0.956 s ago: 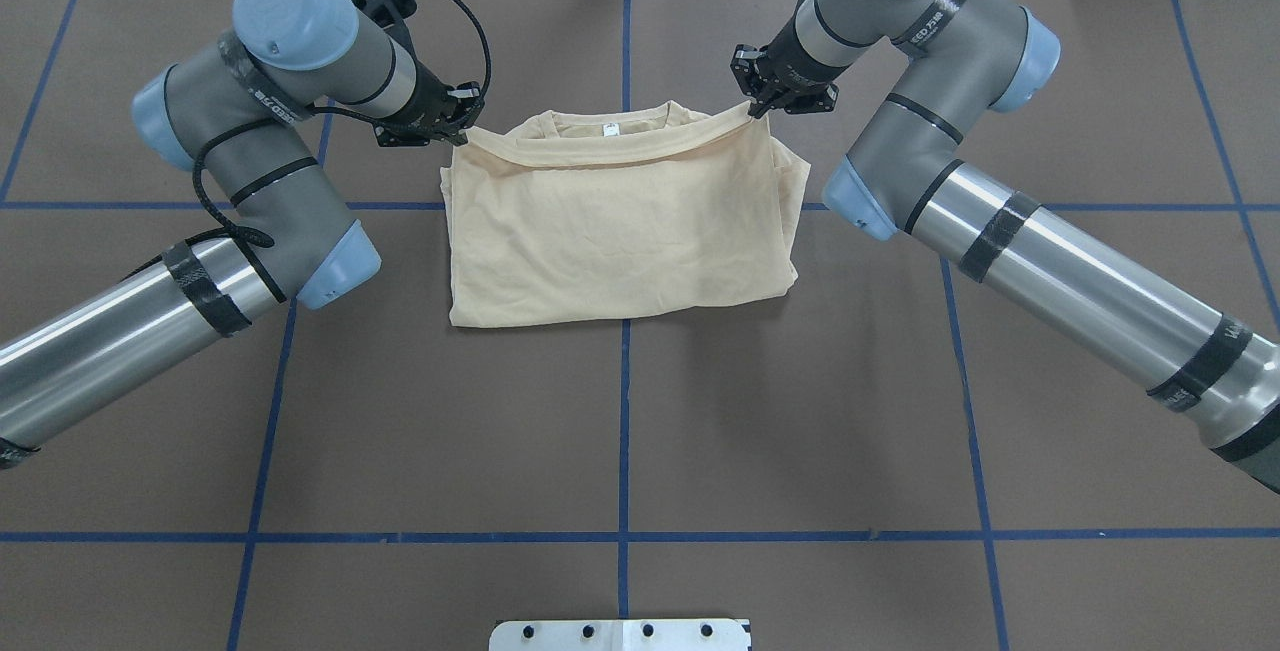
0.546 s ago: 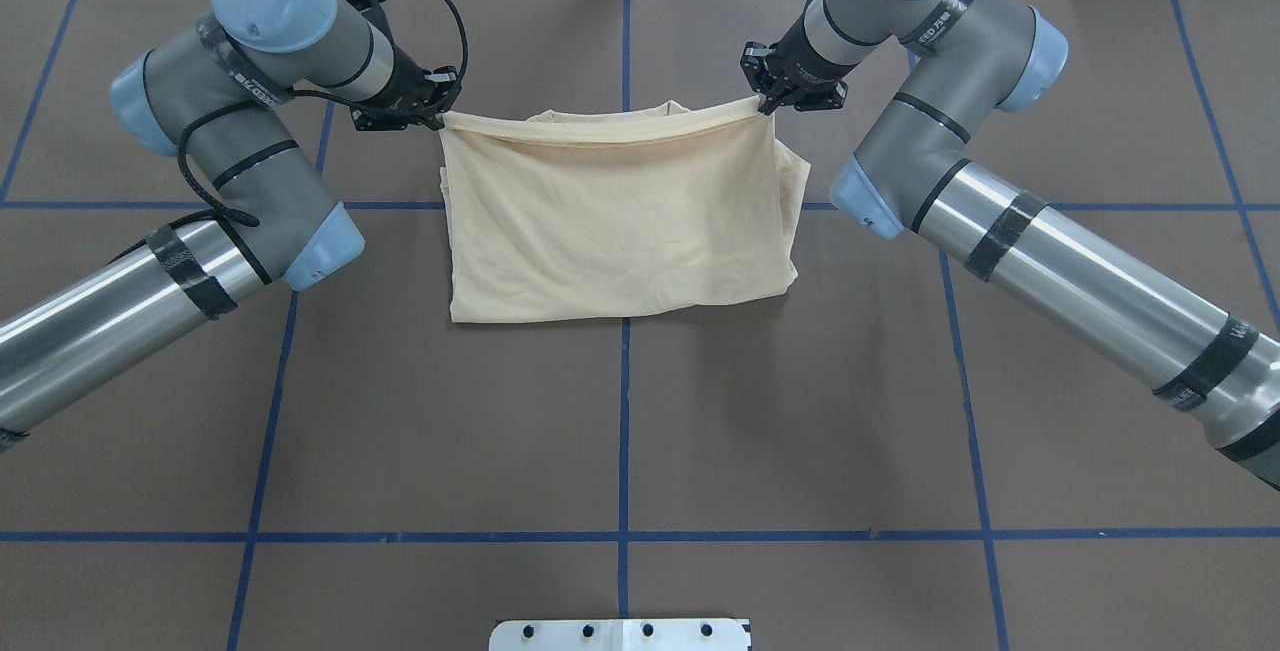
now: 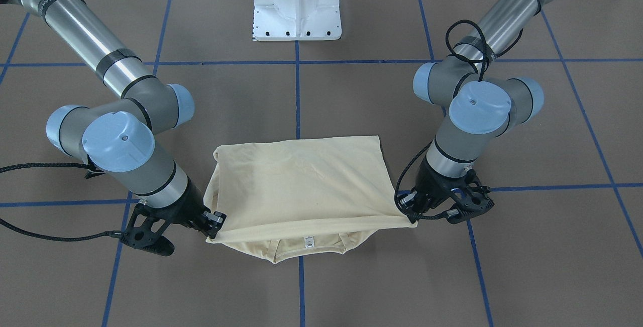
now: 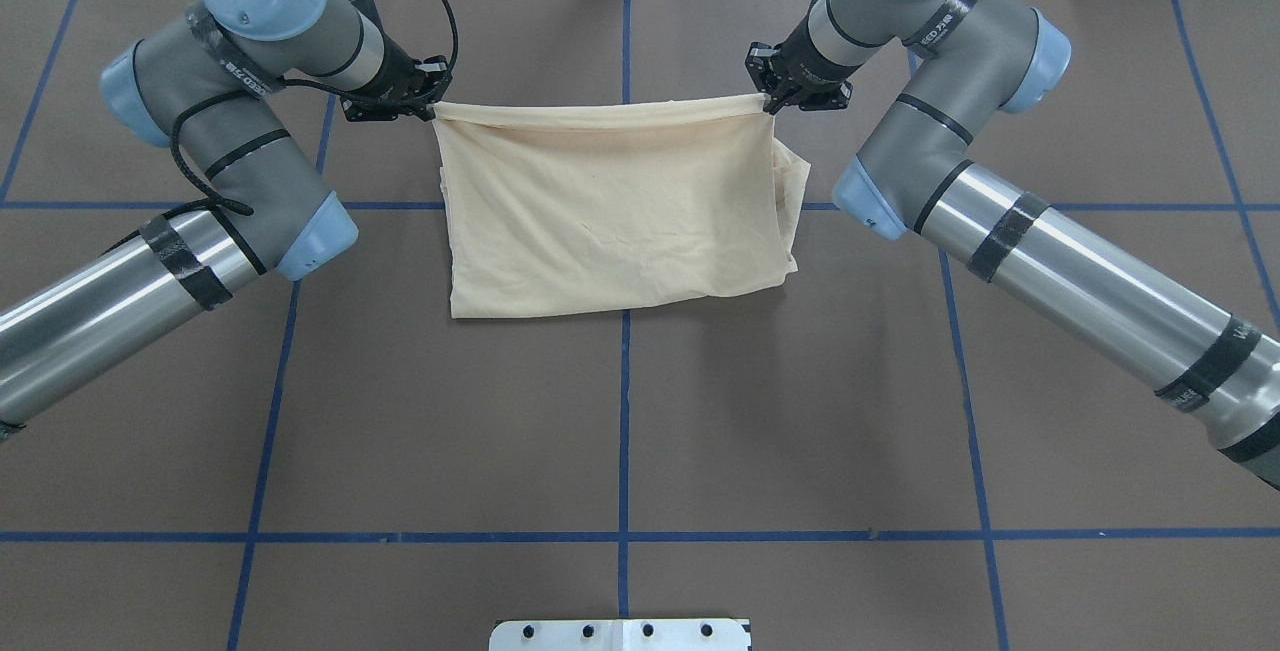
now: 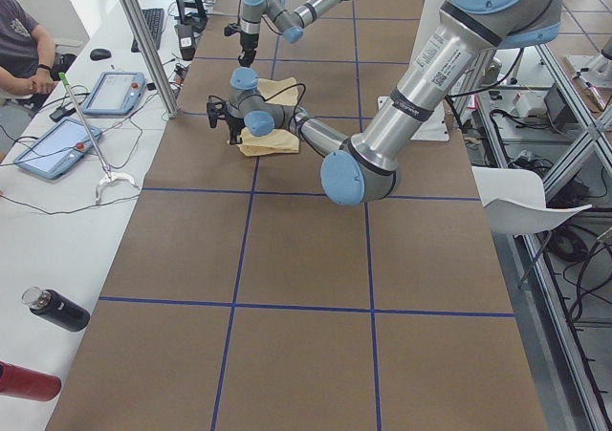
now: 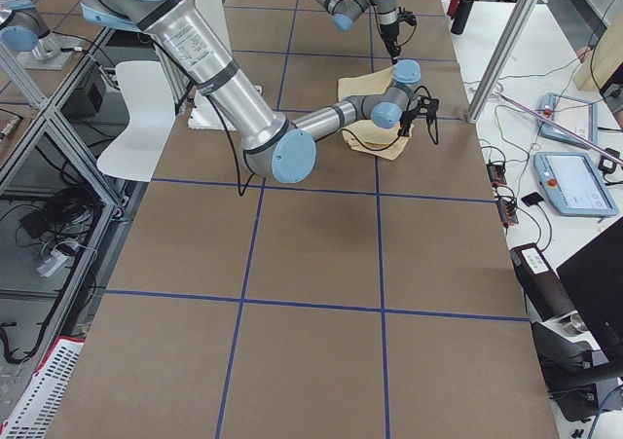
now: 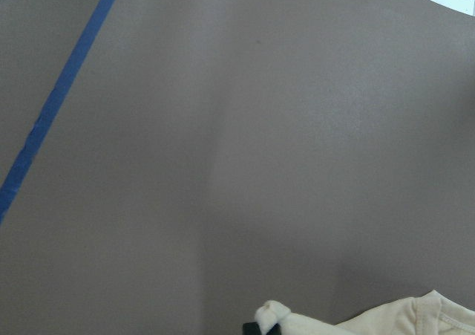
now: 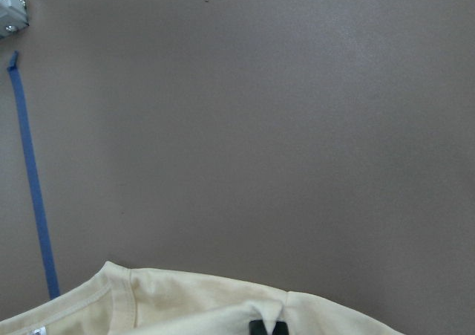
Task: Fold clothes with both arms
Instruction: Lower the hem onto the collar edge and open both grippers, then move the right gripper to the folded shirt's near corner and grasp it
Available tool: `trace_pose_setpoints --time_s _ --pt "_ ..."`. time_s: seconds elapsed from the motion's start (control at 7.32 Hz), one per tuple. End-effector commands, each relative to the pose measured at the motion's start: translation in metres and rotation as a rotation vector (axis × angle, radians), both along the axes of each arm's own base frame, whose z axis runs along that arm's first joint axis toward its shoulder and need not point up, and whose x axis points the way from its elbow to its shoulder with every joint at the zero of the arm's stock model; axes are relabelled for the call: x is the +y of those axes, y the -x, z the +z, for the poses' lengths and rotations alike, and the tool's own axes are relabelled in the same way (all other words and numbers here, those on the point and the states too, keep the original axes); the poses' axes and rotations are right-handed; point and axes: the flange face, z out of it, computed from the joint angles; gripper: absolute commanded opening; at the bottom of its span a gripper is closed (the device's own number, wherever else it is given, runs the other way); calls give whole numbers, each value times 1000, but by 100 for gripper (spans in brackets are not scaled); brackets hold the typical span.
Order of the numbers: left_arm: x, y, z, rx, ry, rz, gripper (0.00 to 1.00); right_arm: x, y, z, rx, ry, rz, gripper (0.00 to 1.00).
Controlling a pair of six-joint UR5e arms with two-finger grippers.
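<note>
The T-shirt (image 4: 610, 221) lies folded mid-surface (image 4: 620, 411), its near fold flat. At the far edge, the left arm (image 4: 230, 81) and right arm (image 4: 920, 41) keep their jaws clenched on the top layer's corners. That layer is now drawn farther over the collar (image 3: 281, 256), so the fold is nearly closed. The print is hidden.

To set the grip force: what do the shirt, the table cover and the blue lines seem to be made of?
Shirt: thin, soft, matte knit, probably cotton; it wrinkles and sags between the held corners.
Table cover: brown, matte, perhaps paper or card; flat, no shine.
Blue lines: likely adhesive tape; frayed end in the right wrist view.
</note>
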Motion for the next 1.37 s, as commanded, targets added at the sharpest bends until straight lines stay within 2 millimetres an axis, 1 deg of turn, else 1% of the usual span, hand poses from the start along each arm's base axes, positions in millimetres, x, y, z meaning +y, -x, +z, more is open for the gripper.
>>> trace_pose_setpoints --time_s 0.0,0.14,0.27,0.41,0.68,0.82,0.96,1.09,1.23 --pt "0 -2 -16 20 -9 -2 0 2 1 -14 -17 -16 -3 0" --pt "1 -1 -21 25 -17 -1 17 3 1 -16 -19 -19 -5 0" --pt "2 0 -16 18 -21 1 77 3 2 -14 -15 -19 -7 30" --pt "1 0 -19 19 -25 2 99 3 2 -13 -13 -19 -8 99" --pt "3 2 -22 25 -30 3 99 3 2 -14 -13 -27 -10 100" --pt "5 3 -26 31 -35 5 100 3 0 -15 -16 -31 -11 100" --pt "9 8 -35 41 -50 1 99 9 -2 -18 -27 -34 -15 100" --pt "15 15 -41 53 -62 -2 100 34 -16 -11 -46 -45 -21 100" --pt "25 22 -41 62 -73 -2 100 69 -20 0 -64 -46 -51 100"
